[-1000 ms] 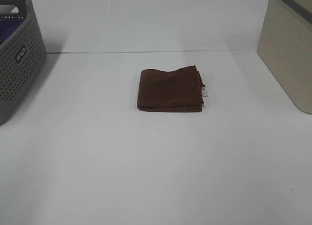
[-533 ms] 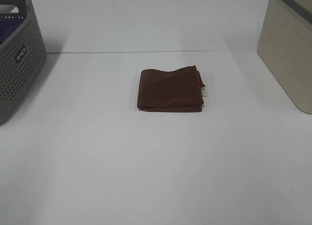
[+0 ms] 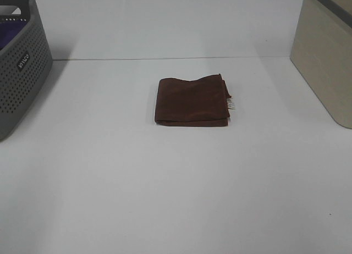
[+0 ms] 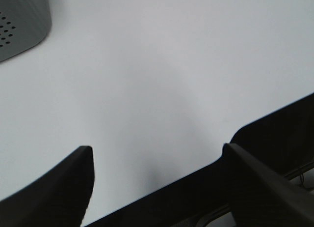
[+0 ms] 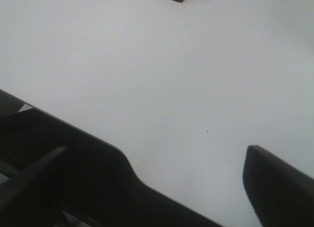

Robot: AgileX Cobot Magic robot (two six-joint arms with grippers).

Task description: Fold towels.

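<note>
One towel [image 3: 191, 101], one basket [image 3: 22, 67], two hands [image 4: 157, 163] [image 5: 157, 163].

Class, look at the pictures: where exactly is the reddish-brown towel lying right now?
In the exterior high view the folded towel lies flat near the middle of the white table, between the grey basket at left and the beige box at right, touching neither.
</note>
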